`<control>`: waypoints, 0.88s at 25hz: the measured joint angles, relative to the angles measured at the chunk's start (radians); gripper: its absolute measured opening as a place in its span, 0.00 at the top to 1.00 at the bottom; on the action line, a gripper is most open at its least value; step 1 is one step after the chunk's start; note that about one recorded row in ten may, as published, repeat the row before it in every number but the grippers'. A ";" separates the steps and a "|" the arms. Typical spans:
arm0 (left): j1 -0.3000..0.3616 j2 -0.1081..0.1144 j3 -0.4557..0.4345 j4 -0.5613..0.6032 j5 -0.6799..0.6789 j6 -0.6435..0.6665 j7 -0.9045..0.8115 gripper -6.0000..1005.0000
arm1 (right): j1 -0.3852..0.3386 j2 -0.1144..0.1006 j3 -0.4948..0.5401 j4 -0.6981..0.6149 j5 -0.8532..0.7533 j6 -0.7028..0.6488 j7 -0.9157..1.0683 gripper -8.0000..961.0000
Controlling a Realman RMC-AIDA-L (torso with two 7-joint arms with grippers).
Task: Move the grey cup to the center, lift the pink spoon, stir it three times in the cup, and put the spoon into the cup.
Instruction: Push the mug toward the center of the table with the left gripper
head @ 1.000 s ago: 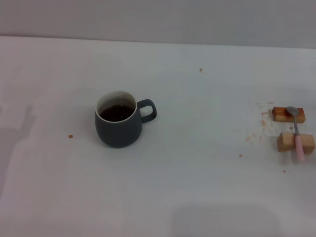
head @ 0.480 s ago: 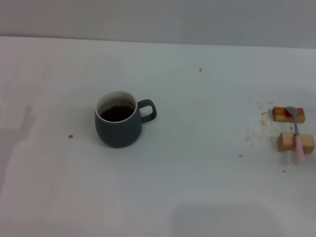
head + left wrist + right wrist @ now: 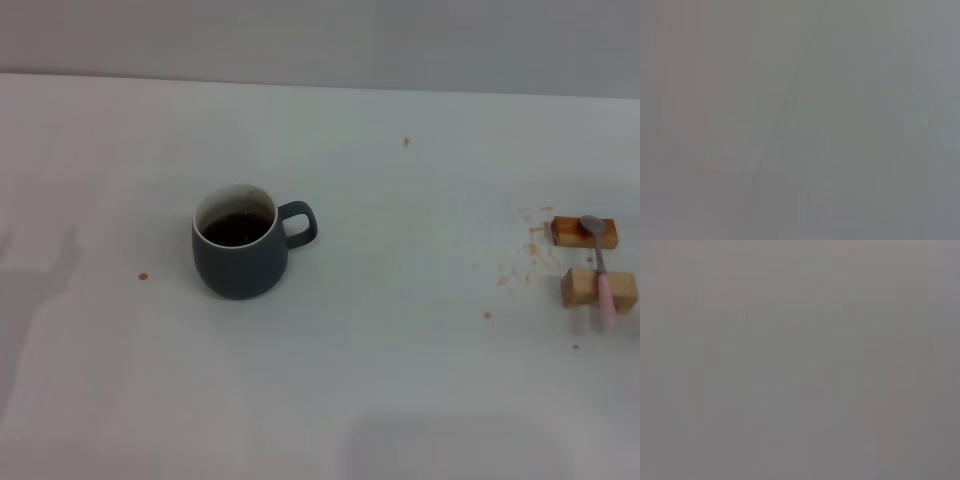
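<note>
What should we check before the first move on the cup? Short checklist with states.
1. Cup upright, liquid inside: ok.
2. Cup at table centre: not ok, it stands on the robot's left of the middle.
3. Handle free, pointing toward the robot's right: ok.
4. Spoon resting across two wooden blocks, reachable on the far right: ok.
5. Either tool in view: not ok, no arm shows in the head view, and the wrist views show nothing usable.
6. Tool open or shut: cannot tell.

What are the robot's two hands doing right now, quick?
Left gripper: not in any view, so it cannot be told.
Right gripper: not in any view, so it cannot be told.
</note>
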 joint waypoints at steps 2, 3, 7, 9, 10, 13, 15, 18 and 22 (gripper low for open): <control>-0.005 0.000 0.010 0.008 0.000 -0.006 0.010 0.22 | -0.001 0.000 -0.002 0.002 -0.006 -0.012 0.003 0.30; -0.007 -0.001 0.015 0.009 0.000 -0.007 0.016 0.22 | -0.002 0.000 -0.003 0.003 -0.009 -0.015 0.012 0.30; -0.026 -0.003 0.028 0.010 0.000 -0.022 0.053 0.23 | -0.025 -0.007 -0.029 -0.024 -0.069 0.001 0.196 0.30; -0.040 -0.003 0.030 0.008 0.000 -0.045 0.057 0.23 | -0.041 -0.010 -0.034 -0.056 -0.104 0.016 0.285 0.30; -0.047 -0.003 0.031 0.008 0.000 -0.056 0.058 0.24 | -0.050 -0.010 -0.036 -0.075 -0.127 0.026 0.330 0.30; -0.073 -0.002 0.031 0.008 0.000 -0.104 0.061 0.24 | -0.076 -0.011 -0.034 -0.128 -0.184 0.042 0.427 0.30; -0.093 -0.001 0.031 0.007 0.000 -0.141 0.063 0.24 | -0.095 -0.013 -0.029 -0.151 -0.194 0.058 0.475 0.30; -0.123 -0.001 0.032 0.007 0.000 -0.191 0.064 0.25 | -0.126 -0.023 -0.025 -0.174 -0.194 0.074 0.531 0.30; -0.145 0.000 0.048 0.005 0.000 -0.216 0.083 0.36 | -0.171 -0.041 -0.008 -0.183 -0.194 0.077 0.581 0.30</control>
